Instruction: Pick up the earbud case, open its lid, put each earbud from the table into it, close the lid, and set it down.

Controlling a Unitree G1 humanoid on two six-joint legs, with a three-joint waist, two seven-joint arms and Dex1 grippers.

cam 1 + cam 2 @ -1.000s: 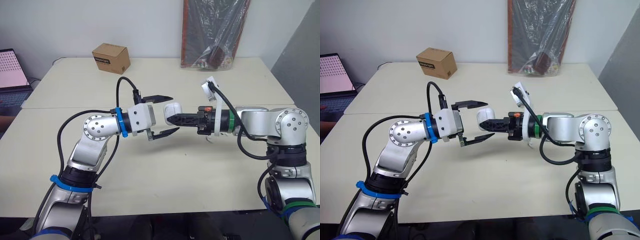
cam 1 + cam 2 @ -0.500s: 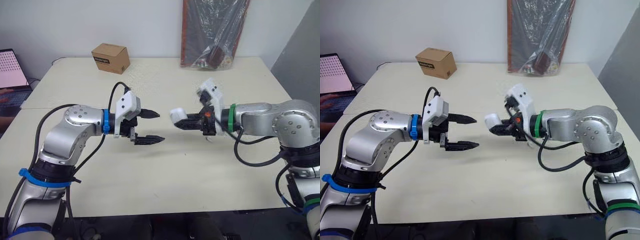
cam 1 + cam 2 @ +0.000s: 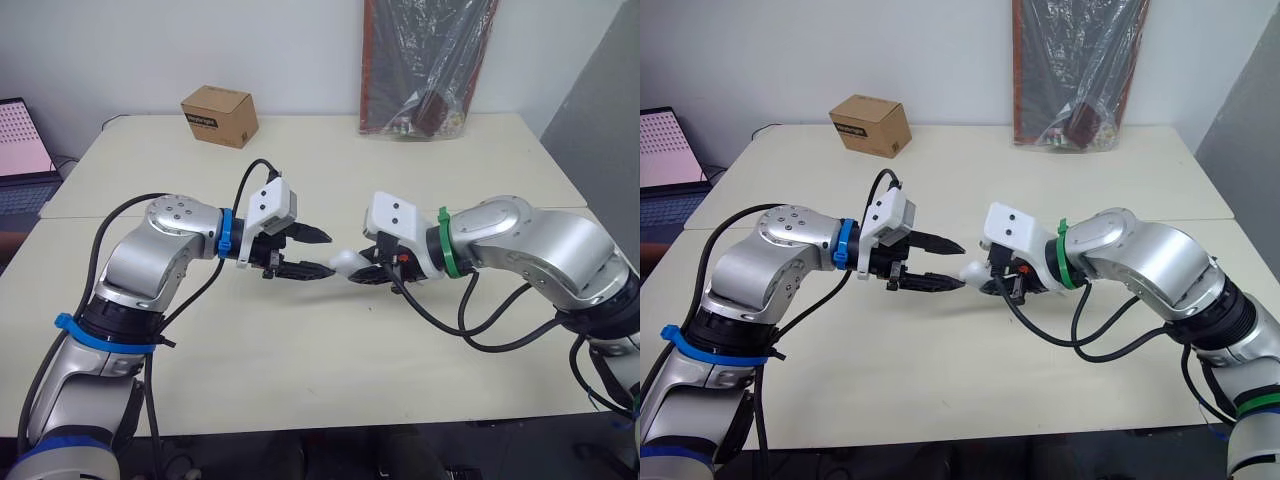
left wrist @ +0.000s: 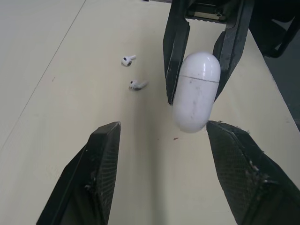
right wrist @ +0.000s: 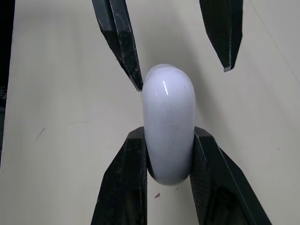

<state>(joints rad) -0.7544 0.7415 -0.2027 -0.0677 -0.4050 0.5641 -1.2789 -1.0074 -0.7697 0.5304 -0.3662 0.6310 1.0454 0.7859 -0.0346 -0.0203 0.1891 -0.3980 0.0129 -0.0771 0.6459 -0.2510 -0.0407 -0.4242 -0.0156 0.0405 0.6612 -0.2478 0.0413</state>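
Earbud case (image 4: pixel 196 91) was noted as glossy white, flecked with a few dark specks, with one thin seam line across it. First earbud (image 4: pixel 127 60) and second earbud (image 4: pixel 137 85) were recorded as white. Table (image 3: pixel 330 340) was logged as pale cream, unpatterned. Left gripper (image 4: pixel 161 125) was seen as black, with fine cross-hatching on the inner faces; right gripper (image 5: pixel 168 132) was seen as plain black. Cardboard box (image 3: pixel 220 116) was marked brown with a dark label (image 3: pixel 203 122). Laptop screen (image 3: pixel 25 138) was noted as pink and finely dotted.

A pale counter (image 3: pixel 300 380) is seen w/ a cardboard box (image 3: pixel 219 115) at far left and a plastic-wrapped pkg (image 3: pixel 425 105) at the far edge. One earbud (image 4: pixel 127 60) is laid near a second earbud (image 4: pixel 136 85).
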